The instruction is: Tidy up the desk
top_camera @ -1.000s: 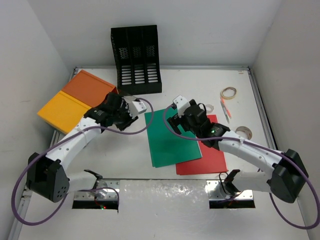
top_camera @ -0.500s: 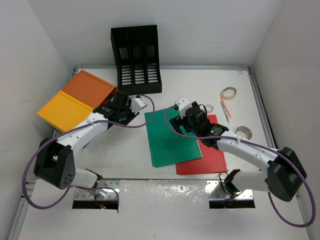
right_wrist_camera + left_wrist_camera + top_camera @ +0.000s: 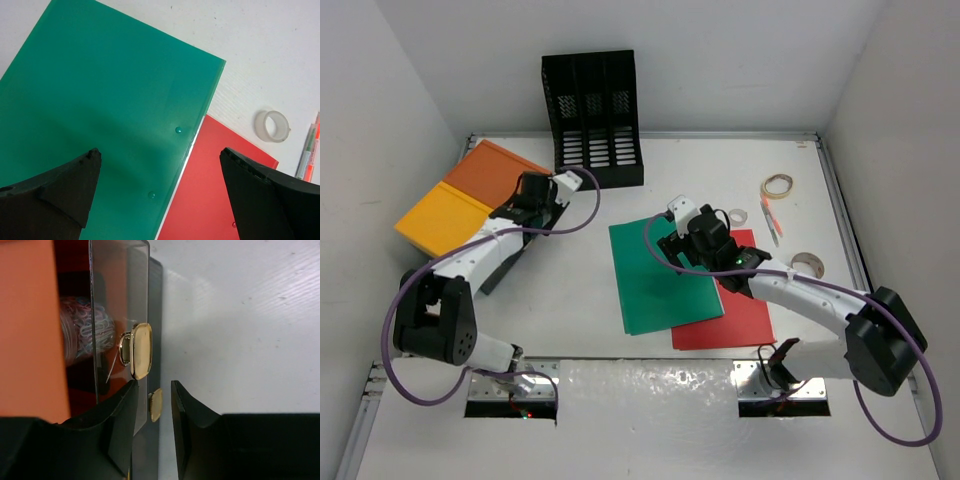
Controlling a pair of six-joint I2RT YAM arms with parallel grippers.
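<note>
On the white desk point(image 3: 570, 290) a green folder point(image 3: 660, 285) lies partly over a red folder point(image 3: 735, 310). My right gripper point(image 3: 672, 240) hovers wide open over the far edge of both; in the right wrist view its gap point(image 3: 159, 150) spans the green folder point(image 3: 100, 100) and the red folder point(image 3: 215, 190). My left gripper point(image 3: 533, 200) is at the front of the orange-and-yellow drawer box point(image 3: 500, 170). Its jaws point(image 3: 153, 382) stand narrowly apart with a gold knob point(image 3: 156, 405) beyond their tips and nothing between them. A second gold knob point(image 3: 141, 350) sits on a clear drawer front point(image 3: 112, 300), with coloured paper clips point(image 3: 82, 332) behind it.
A black mesh file rack point(image 3: 592, 120) stands at the back. To the right lie a clear tape roll point(image 3: 735, 215), an orange pen point(image 3: 770, 220), a thin ring point(image 3: 778, 185) and another tape roll point(image 3: 808, 265). White walls close in three sides.
My left arm has swung back and to the left, closer to the drawer box front. The right gripper has hardly moved over the folders.
</note>
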